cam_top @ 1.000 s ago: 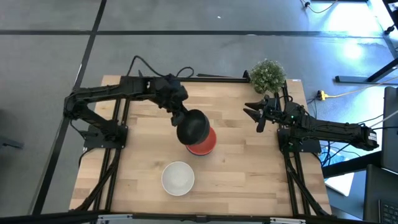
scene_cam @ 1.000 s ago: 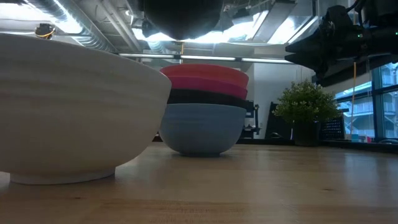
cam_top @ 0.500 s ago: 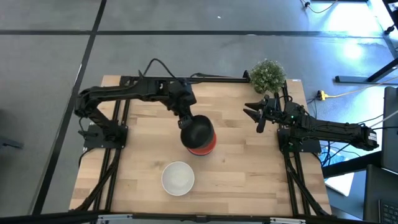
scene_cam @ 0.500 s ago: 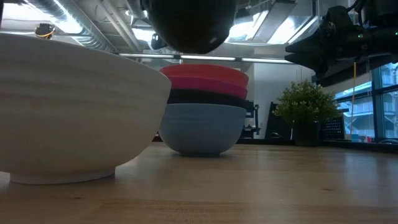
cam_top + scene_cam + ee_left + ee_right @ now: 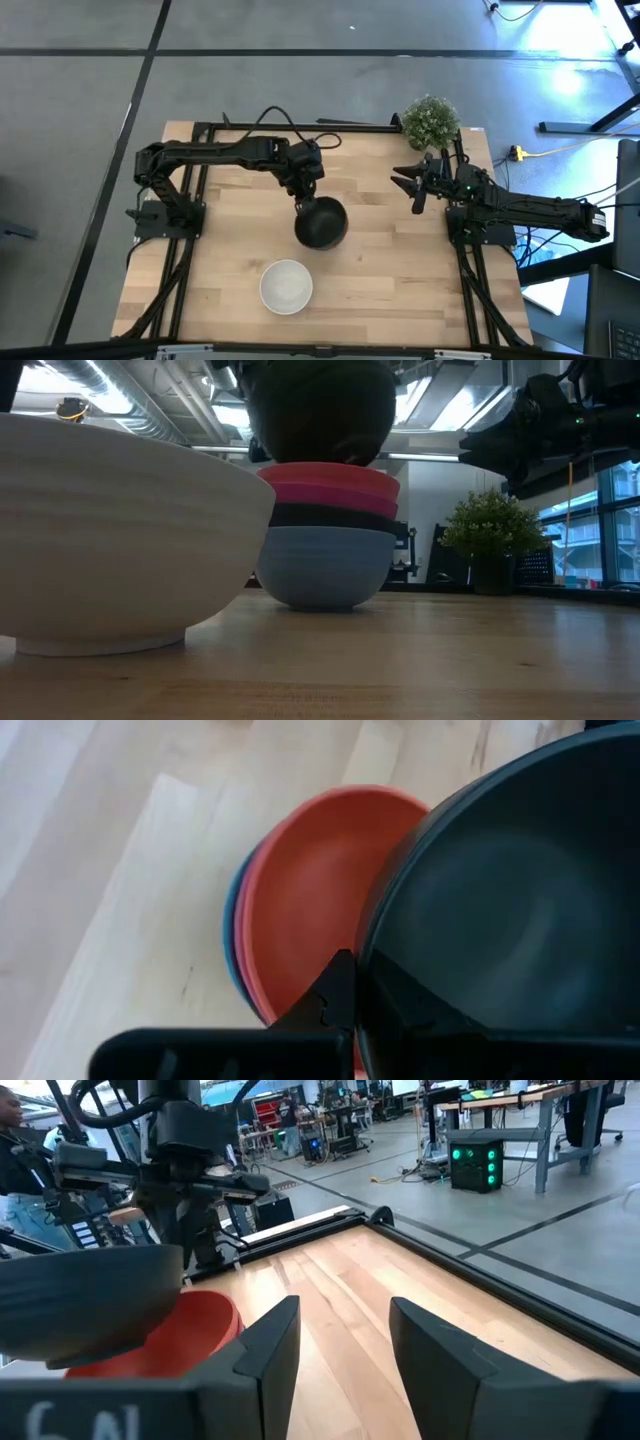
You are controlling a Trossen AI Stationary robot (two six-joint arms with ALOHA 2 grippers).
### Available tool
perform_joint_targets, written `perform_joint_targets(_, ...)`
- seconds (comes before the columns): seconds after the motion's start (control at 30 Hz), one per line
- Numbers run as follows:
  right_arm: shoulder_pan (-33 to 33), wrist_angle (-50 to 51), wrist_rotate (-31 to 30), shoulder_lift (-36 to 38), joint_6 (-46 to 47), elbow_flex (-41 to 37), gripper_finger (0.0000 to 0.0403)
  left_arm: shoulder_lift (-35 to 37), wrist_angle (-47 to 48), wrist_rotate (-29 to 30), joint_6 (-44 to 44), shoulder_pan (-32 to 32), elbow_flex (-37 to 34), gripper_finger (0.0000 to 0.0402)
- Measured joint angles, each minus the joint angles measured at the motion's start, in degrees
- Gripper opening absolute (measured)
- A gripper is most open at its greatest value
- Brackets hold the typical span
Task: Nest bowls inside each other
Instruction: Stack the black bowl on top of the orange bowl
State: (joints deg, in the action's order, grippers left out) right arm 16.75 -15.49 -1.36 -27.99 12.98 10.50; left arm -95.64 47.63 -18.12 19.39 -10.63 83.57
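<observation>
My left gripper is shut on a black bowl and holds it right over the stack at the table's middle. In the low view the stack shows a red bowl on top, then a pink one, a black one and a blue one at the bottom on the wood. The held black bowl has its underside level with the red rim. A white bowl stands alone toward the near edge. My right gripper waits open near the right side. My left gripper holds the black bowl by its rim on the far-left side, with one finger outside the wall and the other inside. The fingers come from above, slanting down. The bowl is upright over the red bowl; whether they touch I cannot tell.
A small green potted plant stands at the far right corner, just beyond my right gripper. Bare wood lies to the left and right of the stack and around the white bowl.
My left gripper has moved right and toward the near edge and come down, still shut on the black bowl. The bowl has been carried over the stack and lowered until its underside reaches the red bowl's rim. The stack and the white bowl have stayed put.
</observation>
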Motion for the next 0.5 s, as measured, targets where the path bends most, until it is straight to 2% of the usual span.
perform_joint_targets(0.17,0.01,0.18,-0.01,0.00,-0.07,0.00,0.0158,0.04,-0.29,2.73,1.70,0.32,0.01,0.0001)
perform_joint_targets(0.5,0.02,0.18,-0.01,0.00,-0.70,0.00,0.0158,-0.76,-0.43,3.64,2.77,0.34,0.00,0.0001)
